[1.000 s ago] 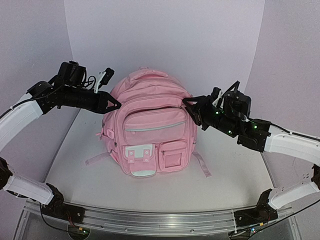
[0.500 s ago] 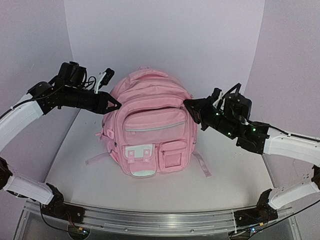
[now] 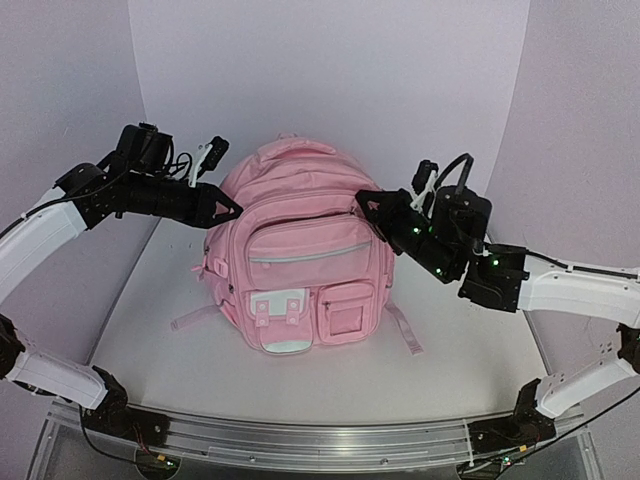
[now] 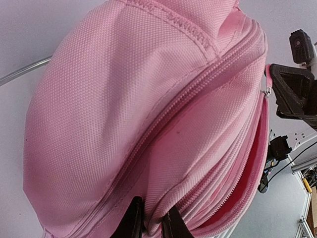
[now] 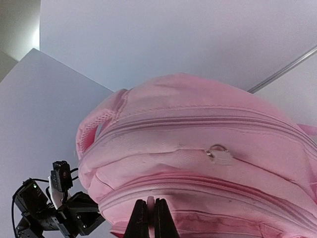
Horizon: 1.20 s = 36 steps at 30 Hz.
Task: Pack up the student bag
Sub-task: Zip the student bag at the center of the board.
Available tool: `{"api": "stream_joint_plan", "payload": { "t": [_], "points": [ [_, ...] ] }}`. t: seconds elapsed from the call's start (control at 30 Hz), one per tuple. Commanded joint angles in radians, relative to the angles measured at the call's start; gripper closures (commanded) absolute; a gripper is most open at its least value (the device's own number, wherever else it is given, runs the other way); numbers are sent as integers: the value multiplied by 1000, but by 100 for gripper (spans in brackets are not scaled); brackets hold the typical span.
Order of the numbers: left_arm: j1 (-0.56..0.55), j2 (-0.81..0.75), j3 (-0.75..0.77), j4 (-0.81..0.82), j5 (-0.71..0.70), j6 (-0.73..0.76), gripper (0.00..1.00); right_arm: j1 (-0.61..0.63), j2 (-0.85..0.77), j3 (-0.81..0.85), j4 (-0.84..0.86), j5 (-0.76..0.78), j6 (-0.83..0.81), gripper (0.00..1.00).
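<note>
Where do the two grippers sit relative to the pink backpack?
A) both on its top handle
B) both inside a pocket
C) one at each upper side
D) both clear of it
C: left gripper and right gripper pinch opposite upper sides of the student bag.

We look down from above the table's (image 3: pixel 450 380) near edge; both wrist cameras closely face the student bag (image 3: pixel 300 250) from opposite sides.

The pale desk (image 3: pixel 450 370) is carrying the pink student bag (image 3: pixel 300 250), which is standing upright at its middle with the front pockets facing 6 o'clock. One strap (image 3: pixel 195 318) is trailing on the surface toward 8 o'clock from the bag, and a second strap (image 3: pixel 405 330) toward 4 o'clock. A metal rail (image 3: pixel 300 440) is running along the 6 o'clock edge.
</note>
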<state>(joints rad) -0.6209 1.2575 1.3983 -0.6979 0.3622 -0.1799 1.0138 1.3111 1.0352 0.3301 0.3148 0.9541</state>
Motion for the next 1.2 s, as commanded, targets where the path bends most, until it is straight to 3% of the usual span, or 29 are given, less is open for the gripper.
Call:
{"api": "stream_joint_plan", "payload": {
  "t": [0.0, 0.47, 0.97, 1.17],
  "points": [
    [-5, 1, 7, 6, 4, 16, 86, 108, 73, 159, 25, 196, -188, 100],
    [-5, 10, 12, 36, 34, -4, 86, 289, 358, 455, -8, 365, -517, 100],
    [19, 15, 32, 61, 101, -15, 87, 359, 571, 568, 152, 280, -1020, 100],
    [46, 15, 31, 74, 141, -20, 87, 370, 634, 562, 180, 256, -1142, 100]
  ]
}}
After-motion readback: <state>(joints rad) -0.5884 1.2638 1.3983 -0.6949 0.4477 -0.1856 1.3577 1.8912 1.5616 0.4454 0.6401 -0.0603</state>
